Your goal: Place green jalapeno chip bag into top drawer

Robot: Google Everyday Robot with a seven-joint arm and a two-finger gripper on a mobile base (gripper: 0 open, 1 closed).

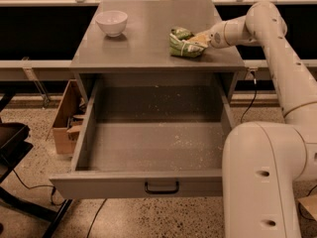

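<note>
The green jalapeno chip bag (182, 43) lies bunched on the right part of the grey cabinet top (143, 43). My gripper (202, 39) reaches in from the right and is shut on the bag's right end, just above the surface. The top drawer (153, 145) is pulled wide open below, its speckled floor bare, with a small black handle (161, 188) on the front panel. The bag is behind and above the drawer opening.
A white bowl (111, 22) stands at the top's back left. My white arm and base (262, 177) fill the right side, next to the drawer's right wall. A cardboard box (67, 118) and a black chair (12, 143) are on the floor at left.
</note>
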